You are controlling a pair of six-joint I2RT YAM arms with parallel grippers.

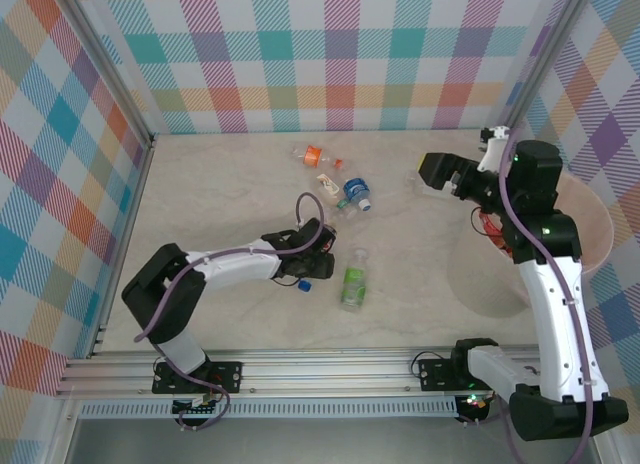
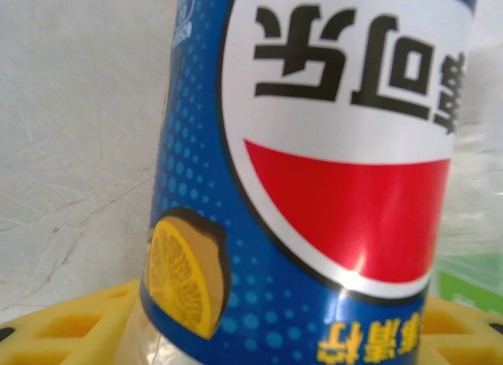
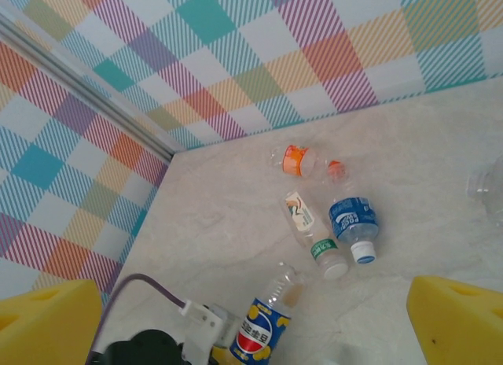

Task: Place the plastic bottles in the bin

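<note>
The blue-labelled bottle (image 2: 314,184) is running off the top and bottom edges of my left wrist view, and my right arm (image 1: 545,274) is covering part of the bin (image 1: 594,222).

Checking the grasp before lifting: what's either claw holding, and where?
Left claw grips the blue-labelled bottle across its label; right claw holds nothing.

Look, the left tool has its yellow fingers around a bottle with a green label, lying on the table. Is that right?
Not quite. The bottle between the left tool's yellow fingers has a blue label with a red and white logo, not a green one; the left wrist view shows it close up. The green-labelled bottle lies beside it on the table.
</note>
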